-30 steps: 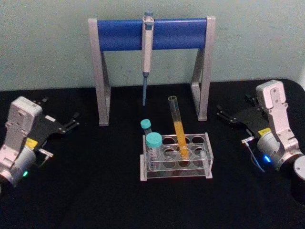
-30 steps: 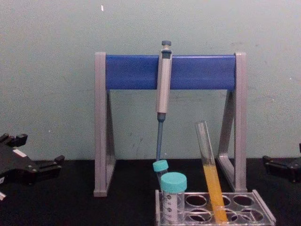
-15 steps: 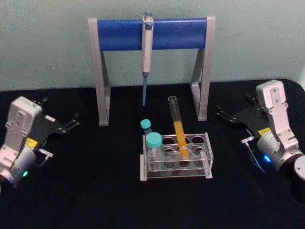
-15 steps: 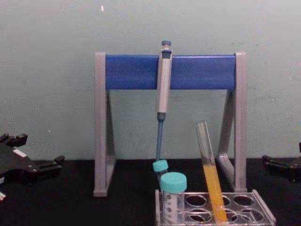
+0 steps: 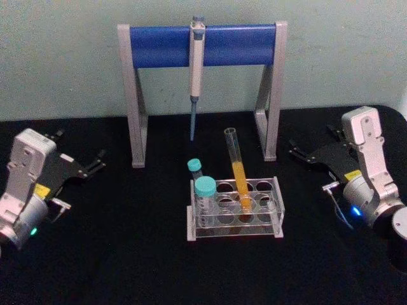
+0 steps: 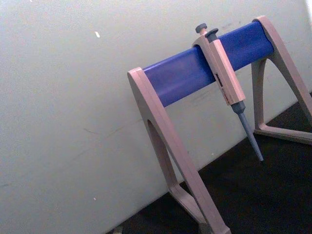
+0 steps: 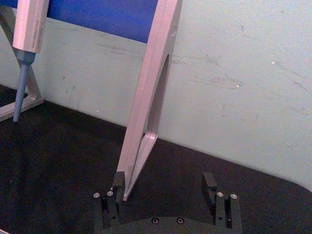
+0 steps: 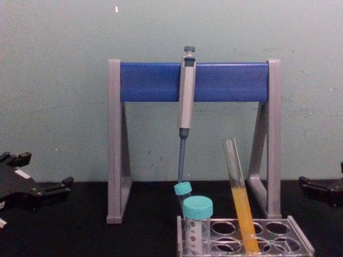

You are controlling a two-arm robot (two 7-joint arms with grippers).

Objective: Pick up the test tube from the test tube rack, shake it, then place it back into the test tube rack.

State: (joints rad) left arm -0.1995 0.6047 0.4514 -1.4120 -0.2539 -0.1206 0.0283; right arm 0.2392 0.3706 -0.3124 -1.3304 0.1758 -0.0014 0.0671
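- Tube standing in rack, tilted, open top leaning toward the robot's left, orange-yellow liquid in lower half; seated in a middle hole, front or back row hard to tell.
- Rack resting on black table, near the middle, in front of stand.
- Two teal-capped tubes at the rack's left end, one behind the other.
- Pipette hanging from the stand's blue bar, tip pointing down, well above the table.
- Left gripper parked at the table's left side, well apart from the rack; jaws spread wide, holding nothing.
- Right gripper parked at the table's right side, well apart from the rack, near the stand's right leg; jaws spread wide, holding nothing.
- From the right wrist view, both black fingers seen apart, stand leg showing past them farther off.
- From the chest view, gripper tips at both edges, just above the table.
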